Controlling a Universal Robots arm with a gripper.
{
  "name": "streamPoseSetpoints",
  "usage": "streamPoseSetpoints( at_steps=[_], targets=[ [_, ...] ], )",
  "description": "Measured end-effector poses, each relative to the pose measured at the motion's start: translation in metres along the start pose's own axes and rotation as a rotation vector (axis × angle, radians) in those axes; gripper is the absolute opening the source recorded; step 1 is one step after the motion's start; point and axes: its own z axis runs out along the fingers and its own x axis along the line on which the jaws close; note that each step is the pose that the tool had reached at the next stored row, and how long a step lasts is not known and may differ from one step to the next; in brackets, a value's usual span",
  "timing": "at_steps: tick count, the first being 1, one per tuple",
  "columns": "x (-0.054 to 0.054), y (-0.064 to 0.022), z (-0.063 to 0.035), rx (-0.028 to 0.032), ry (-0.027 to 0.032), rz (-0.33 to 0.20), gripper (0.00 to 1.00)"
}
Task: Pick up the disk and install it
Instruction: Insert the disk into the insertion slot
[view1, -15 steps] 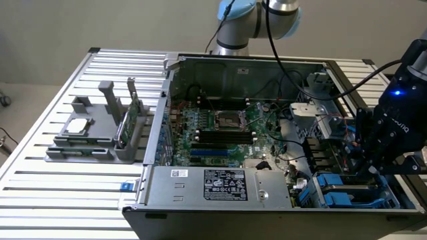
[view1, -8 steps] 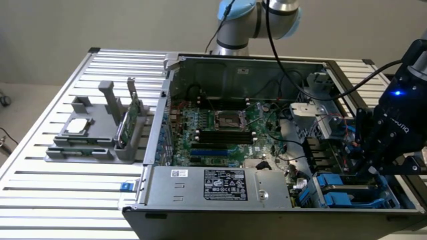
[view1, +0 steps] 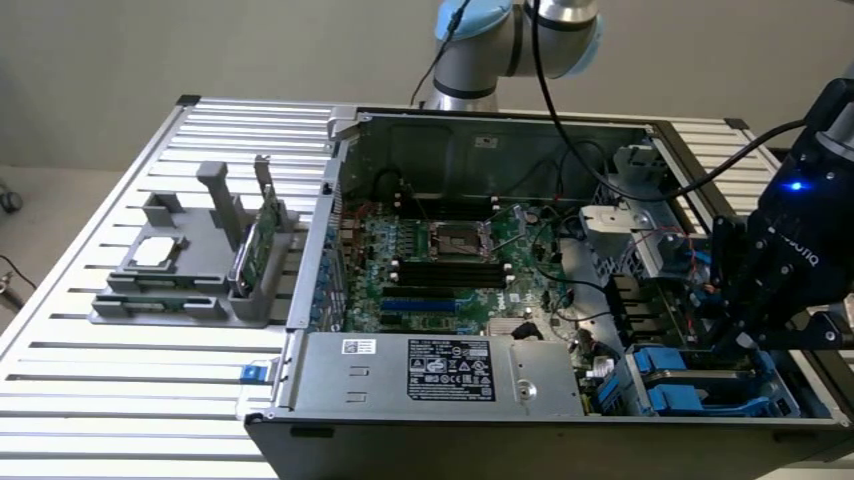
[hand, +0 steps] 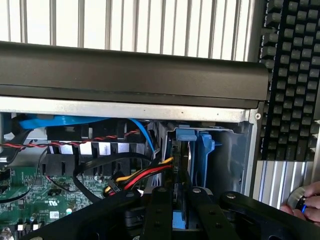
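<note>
Black fingers (hand: 162, 200) are narrow and clamped on the disk (hand: 179, 160), a flat silver-grey hard drive with blue plastic side rails that I see edge-on and upright between the pads. My gripper (hand: 179, 194) hangs over the drive-bay corner of the open black computer case (hand: 130, 75). The disk's far end with its blue clip sits down among the bay walls, just beside a blue plastic drive caddy (hand: 206, 155). How deep it is seated I cannot tell. A bundle of red, yellow and black wires (hand: 145, 175) runs up beside the disk's edge. Past that is the green motherboard (hand: 25, 195). In the exterior view the gripper (view1: 731, 318) is low inside the case at that view's right, above the blue bays (view1: 681, 385), with the silver power supply box (view1: 427, 370) along the near wall. The case stands on a slatted aluminium table (view1: 134, 380). A grey plastic parts fixture (view1: 187, 270) is well apart at the exterior view's left. A person's hand (hand: 307, 200) rests outside the case near a black keyboard (hand: 295, 75).
</note>
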Motion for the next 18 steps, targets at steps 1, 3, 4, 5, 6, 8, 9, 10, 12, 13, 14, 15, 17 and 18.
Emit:
streamPoseSetpoints(
  at_steps=[1, 3, 4, 5, 6, 8, 9, 10, 12, 13, 14, 15, 17, 18],
  targets=[
    [0.0, 0.0002, 0.0, 0.0004, 0.0, 0.0, 0.17],
    [0.0, 0.0006, 0.0, 0.0012, 0.0, 0.0, 0.17],
    [-0.0001, 0.0006, 0.0, 0.0017, 0.0, 0.0, 0.17],
    [-0.0002, 0.0006, 0.0, 0.002, 0.0, 0.0, 0.17],
    [-0.0004, 0.0006, 0.0, 0.0024, 0.0001, 0.0, 0.17],
    [-0.0009, 0.0006, 0.0001, 0.0024, 0.0, 0.0, 0.17],
    [-0.0009, 0.0005, 0.0001, 0.0024, 0.0001, 0.0, 0.17],
    [-0.0009, 0.0002, 0.0001, 0.0024, 0.0001, 0.0, 0.17],
    [-0.001, -0.0004, 0.0002, 0.0024, 0.0001, 0.0, 0.17],
    [-0.0009, -0.0004, 0.0002, 0.0024, 0.0001, 0.0, 0.17],
    [-0.0009, -0.0006, 0.0001, 0.0024, 0.0001, 0.0, 0.17],
    [-0.0009, -0.0007, 0.0001, 0.0025, 0.0001, 0.0, 0.17],
    [-0.0007, -0.0007, 0.0001, 0.0024, 0.0001, 0.0, 0.17],
    [-0.0005, -0.0007, 0.0001, 0.0025, 0.0001, 0.0, 0.17]
  ],
)
